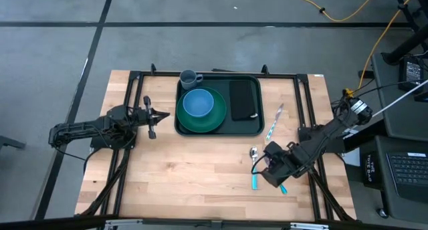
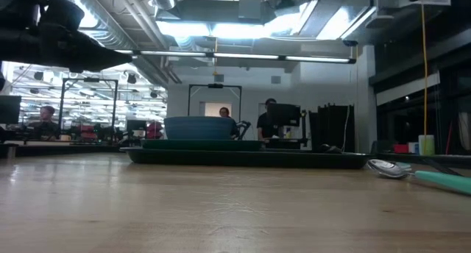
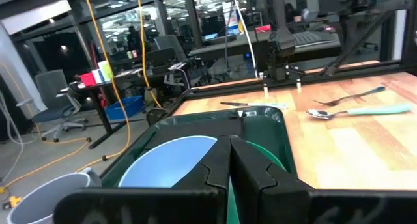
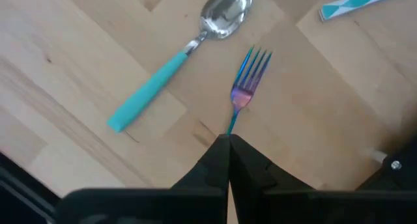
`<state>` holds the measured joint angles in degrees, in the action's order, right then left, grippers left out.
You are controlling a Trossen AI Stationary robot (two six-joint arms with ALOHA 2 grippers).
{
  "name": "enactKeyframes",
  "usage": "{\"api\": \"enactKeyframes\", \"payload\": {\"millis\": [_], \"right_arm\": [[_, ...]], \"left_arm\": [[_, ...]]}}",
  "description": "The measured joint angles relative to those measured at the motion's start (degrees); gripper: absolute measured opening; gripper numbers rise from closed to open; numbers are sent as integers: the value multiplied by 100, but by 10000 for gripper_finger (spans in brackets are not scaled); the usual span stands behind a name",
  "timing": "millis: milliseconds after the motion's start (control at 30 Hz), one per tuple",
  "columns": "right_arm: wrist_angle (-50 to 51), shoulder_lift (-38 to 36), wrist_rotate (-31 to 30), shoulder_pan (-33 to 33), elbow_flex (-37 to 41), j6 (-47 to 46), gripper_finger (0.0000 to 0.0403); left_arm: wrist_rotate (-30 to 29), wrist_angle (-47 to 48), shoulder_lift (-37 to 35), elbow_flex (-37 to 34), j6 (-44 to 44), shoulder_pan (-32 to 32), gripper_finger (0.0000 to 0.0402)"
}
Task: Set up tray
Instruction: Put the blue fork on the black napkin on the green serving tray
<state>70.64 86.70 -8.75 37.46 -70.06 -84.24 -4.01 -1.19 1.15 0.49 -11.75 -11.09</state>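
Observation:
The dark green tray lies at the table's far middle. On it are a green plate carrying a blue bowl, a black napkin and a grey mug in its far left corner. A teal-handled spoon and a fork lie on the wood near the right edge. My right gripper points down, shut, over the fork's neck. My left gripper is level and shut, just left of the tray. My right gripper comes from above with its shut fingertips over the fork's neck, where the teal handle begins. The handle runs on underneath the gripper, and its end shows beyond it. Whether the fingertips touch the fork I cannot tell.
A knife with a striped teal handle lies between the tray and the right arm. Black frame rails run along both sides of the table. Bare wood stretches across the near half.

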Motion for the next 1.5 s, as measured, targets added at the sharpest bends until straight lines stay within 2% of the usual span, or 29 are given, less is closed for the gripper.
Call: {"api": "enactKeyframes", "payload": {"millis": [300, 600, 767, 933, 1067, 1500], "right_arm": [[11, 93, -189, 147, 2, -532, 10], [84, 641, -39, 176, 4, -657, 12], [96, 875, 434, 176, 7, -656, 52], [4, 1012, 396, 222, 7, -648, 105], [0, 1155, 343, 222, 7, -642, 132], [-163, 1664, 233, 224, 7, -678, 140]], "left_arm": [[-602, -118, 2, 0, -4, 0, 3], [-660, -118, 2, 0, -2, 0, 3], [-660, -118, 2, 0, -2, 0, 3], [-660, -116, 2, 0, 0, 0, 3], [-660, -116, 2, 0, 0, 0, 3], [-661, -116, 2, 0, 0, 0, 3]]}}
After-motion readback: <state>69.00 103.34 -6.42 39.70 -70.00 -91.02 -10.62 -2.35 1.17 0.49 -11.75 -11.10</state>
